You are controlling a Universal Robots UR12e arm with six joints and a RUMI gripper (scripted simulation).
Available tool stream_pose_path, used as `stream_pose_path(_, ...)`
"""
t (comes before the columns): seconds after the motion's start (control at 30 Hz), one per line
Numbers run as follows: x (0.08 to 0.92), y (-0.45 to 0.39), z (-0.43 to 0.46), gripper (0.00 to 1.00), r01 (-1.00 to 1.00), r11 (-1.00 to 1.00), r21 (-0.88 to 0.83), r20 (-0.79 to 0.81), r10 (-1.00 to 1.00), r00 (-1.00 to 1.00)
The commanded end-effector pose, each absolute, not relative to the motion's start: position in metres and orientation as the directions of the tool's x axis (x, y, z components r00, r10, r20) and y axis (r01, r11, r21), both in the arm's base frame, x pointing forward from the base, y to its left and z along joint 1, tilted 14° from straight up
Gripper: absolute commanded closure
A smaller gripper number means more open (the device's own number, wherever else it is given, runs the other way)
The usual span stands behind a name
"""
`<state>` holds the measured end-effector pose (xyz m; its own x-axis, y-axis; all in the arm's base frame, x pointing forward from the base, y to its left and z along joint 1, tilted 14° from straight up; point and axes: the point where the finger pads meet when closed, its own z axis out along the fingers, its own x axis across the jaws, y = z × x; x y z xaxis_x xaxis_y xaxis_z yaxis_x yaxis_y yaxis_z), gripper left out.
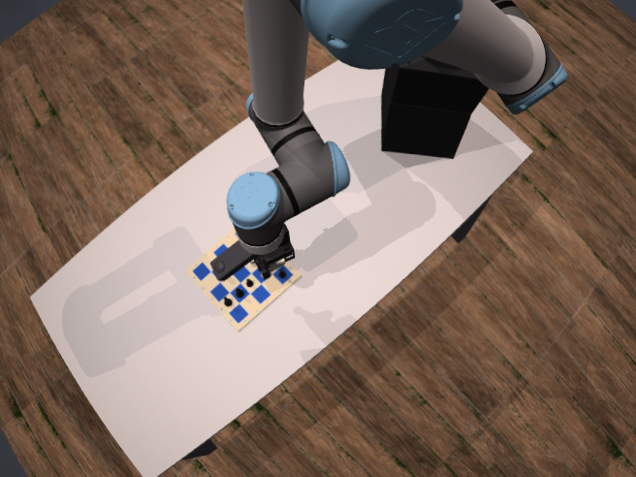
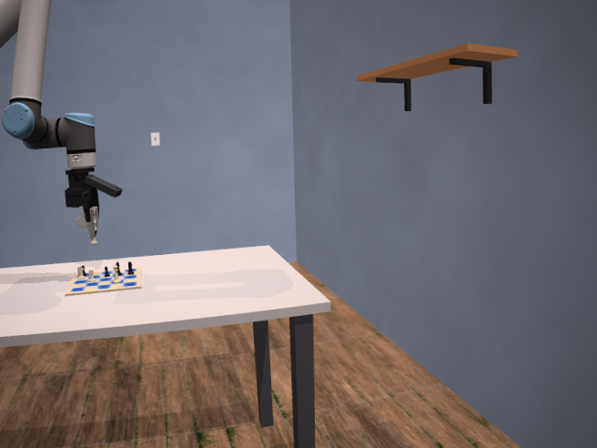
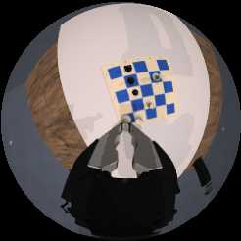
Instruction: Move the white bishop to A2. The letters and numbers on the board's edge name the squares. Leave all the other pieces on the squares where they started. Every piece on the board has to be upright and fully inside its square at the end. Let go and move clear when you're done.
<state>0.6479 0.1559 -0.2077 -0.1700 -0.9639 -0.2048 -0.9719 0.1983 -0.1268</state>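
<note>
My gripper (image 2: pixel 93 235) (image 3: pixel 125 123) (image 1: pixel 263 269) is shut on the white bishop (image 2: pixel 94 227) (image 3: pixel 125 146) and holds it upright, well above the table. It hangs over the left part of the small blue and cream chessboard (image 2: pixel 103 290) (image 1: pixel 241 324) (image 3: pixel 105 72). On the board stand black pieces (image 1: pixel 250 282) (image 1: pixel 238 292) (image 3: pixel 130 79) and white pieces (image 2: pixel 91 275) (image 3: pixel 156 76) (image 3: pixel 149 104), all upright. The arm hides part of the board in the top view.
The board lies on a white table (image 2: pixel 217 289) (image 1: pixel 153 385). The robot's black base block (image 1: pixel 426 112) stands at the table's far end. A wooden shelf (image 2: pixel 436 60) hangs high on the right wall, far from the arm.
</note>
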Motion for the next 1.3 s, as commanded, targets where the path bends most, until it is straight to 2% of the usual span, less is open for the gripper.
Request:
stream_pose_path(0.0,0.644,0.156,-0.208,1.00,-0.986,0.046,-0.157,-0.189,-0.982,-0.015)
stream_pose_path(0.4,0.639,0.156,-0.208,1.00,-0.979,-0.089,-0.182,-0.166,-0.979,0.120)
stream_pose_path(1.27,0.641,0.158,-0.220,1.00,-0.978,-0.096,-0.183,-0.164,-0.978,0.127)
